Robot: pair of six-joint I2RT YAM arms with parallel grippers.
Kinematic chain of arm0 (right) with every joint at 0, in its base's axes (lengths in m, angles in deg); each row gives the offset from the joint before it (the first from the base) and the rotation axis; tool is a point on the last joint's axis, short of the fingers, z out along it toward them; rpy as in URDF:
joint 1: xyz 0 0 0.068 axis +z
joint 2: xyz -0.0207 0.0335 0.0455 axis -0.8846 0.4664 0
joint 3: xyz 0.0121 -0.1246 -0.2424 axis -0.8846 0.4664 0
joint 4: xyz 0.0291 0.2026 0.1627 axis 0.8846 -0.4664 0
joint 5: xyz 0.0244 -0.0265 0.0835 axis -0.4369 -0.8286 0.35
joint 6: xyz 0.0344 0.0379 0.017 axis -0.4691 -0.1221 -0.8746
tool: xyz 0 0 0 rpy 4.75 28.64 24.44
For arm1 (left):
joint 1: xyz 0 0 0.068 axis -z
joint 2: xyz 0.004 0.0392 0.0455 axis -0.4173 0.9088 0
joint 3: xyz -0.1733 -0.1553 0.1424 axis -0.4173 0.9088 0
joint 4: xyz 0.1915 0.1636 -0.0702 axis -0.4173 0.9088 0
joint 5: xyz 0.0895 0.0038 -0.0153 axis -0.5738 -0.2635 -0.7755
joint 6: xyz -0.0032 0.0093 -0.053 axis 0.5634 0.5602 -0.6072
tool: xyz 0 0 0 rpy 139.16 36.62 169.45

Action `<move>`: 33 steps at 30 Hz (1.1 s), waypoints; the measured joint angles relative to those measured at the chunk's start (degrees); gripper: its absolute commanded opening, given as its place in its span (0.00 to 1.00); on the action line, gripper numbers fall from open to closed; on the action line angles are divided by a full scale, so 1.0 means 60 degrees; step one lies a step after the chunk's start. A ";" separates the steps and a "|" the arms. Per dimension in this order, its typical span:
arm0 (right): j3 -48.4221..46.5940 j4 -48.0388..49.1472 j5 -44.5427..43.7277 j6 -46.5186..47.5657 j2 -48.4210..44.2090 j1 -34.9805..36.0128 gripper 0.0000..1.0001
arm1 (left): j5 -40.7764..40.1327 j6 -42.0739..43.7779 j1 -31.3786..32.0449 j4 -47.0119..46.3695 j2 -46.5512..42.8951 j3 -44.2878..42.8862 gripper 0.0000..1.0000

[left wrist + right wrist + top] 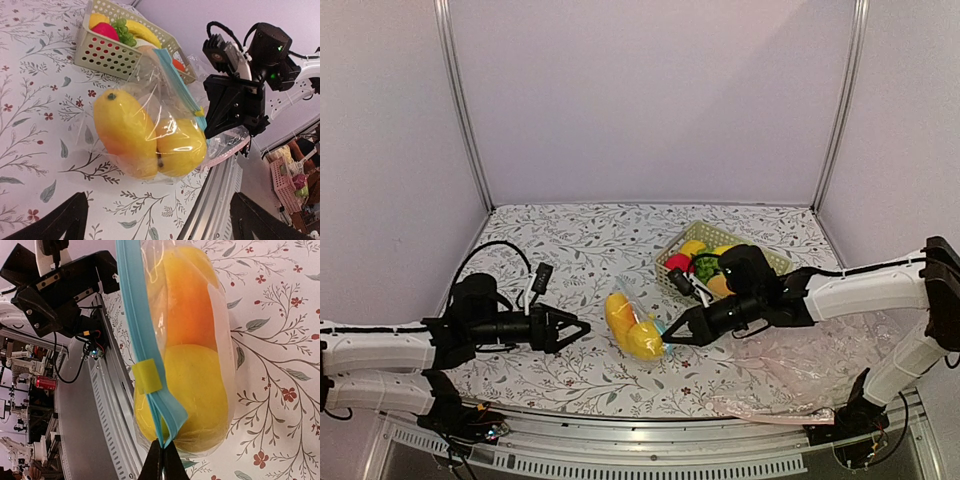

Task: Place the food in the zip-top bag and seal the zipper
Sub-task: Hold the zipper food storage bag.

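The zip-top bag (632, 325) hangs from my right gripper over mid-table with both food pieces inside: the longer orange-yellow fruit (122, 127) and the rounded yellow fruit (182, 145). They also show in the right wrist view, orange-yellow (187, 295) and yellow (192, 390). My right gripper (668, 341) is shut on the end of the light blue zipper (137, 315), its tips (162, 455) pinching the strip. A yellow slider tab (147, 376) sits on the strip; between the tab and my tips the two strips stand apart. My left gripper (578, 328) is open and empty, left of the bag, not touching it.
A perforated basket (760, 256) with red, green and banana-shaped fruits stands behind the right arm. A large pinkish clear plastic sheet (820, 360) lies under the right arm near the table's front edge (650, 412).
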 measured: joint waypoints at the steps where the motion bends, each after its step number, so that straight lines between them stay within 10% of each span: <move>1: 0.0007 0.0073 -0.0033 -0.0178 -0.0204 0.0000 0.00 | -0.0018 -0.0109 0.0000 -0.0007 -0.0211 0.0004 0.99; 14: -0.2426 -0.3351 0.0204 0.0430 -0.1424 -0.0011 0.00 | -0.0794 0.2084 0.0401 0.4703 -0.1749 -0.4885 0.95; 25: -0.4626 -0.8633 0.0812 0.2634 -0.1417 -0.0004 0.00 | -0.2707 0.6127 0.3566 0.8116 0.1290 -0.7938 0.91; 33: -0.5151 -1.0750 0.1005 0.3694 -0.1384 0.0073 0.00 | -0.2994 0.7715 0.4331 0.8856 0.2732 -0.9129 0.55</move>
